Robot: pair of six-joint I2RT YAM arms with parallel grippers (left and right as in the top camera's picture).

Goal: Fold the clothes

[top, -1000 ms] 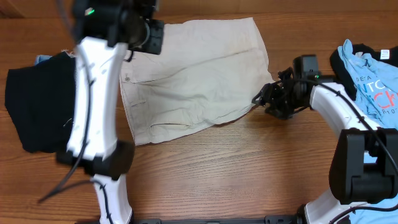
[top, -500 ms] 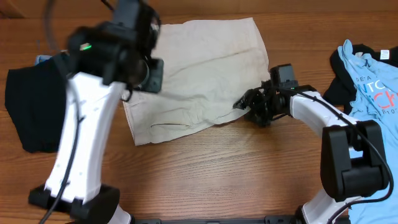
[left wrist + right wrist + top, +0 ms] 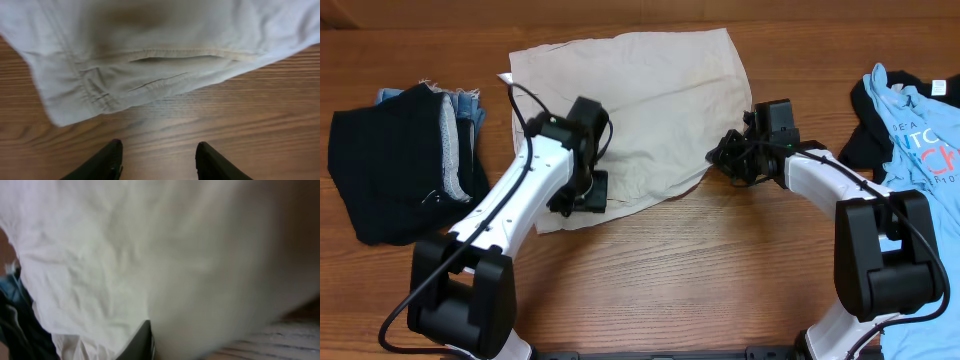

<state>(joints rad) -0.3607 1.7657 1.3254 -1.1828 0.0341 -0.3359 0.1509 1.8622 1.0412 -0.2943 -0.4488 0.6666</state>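
The clothes, a pair of pale beige shorts [image 3: 640,100], lie spread flat at the back middle of the table. My left gripper [image 3: 580,203] hangs low at their front left corner. In the left wrist view its fingers stand open [image 3: 160,160] over bare wood, just short of the shorts' [image 3: 150,40] waistband corner and welt pocket. My right gripper [image 3: 722,160] sits at the shorts' right hem edge. In the right wrist view, cloth [image 3: 100,255] fills the picture and lies against the one dark finger [image 3: 144,342] that shows, so the jaws are shut on the hem.
A black folded garment with denim [image 3: 400,175] lies at the left. A light blue printed T-shirt [image 3: 915,130] lies at the far right edge. Bare wood [image 3: 720,270] runs along the front of the table.
My left arm has swung down from the shorts' back left corner to their front left edge. My right gripper has shut on the right hem.
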